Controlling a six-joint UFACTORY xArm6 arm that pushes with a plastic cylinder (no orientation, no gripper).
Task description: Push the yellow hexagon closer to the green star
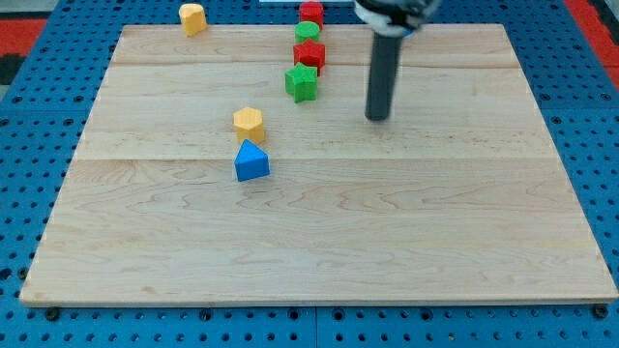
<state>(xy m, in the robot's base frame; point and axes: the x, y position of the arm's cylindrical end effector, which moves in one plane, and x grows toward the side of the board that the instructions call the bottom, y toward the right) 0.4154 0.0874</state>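
The yellow hexagon (pixel 249 124) sits left of the board's middle, touching the blue triangular block (pixel 251 161) just below it. The green star (pixel 302 83) lies above and to the right of the hexagon, at the lower end of a column of blocks. My tip (pixel 377 118) is moving fast over the board to the right of both, about level with the hexagon and well apart from every block.
Above the green star stand a red block (pixel 309 55), a green block (pixel 308 32) and another red block (pixel 310 13), in a column. A second yellow block (pixel 192 18) sits at the top left edge of the wooden board (pixel 319 242). Blue pegboard surrounds it.
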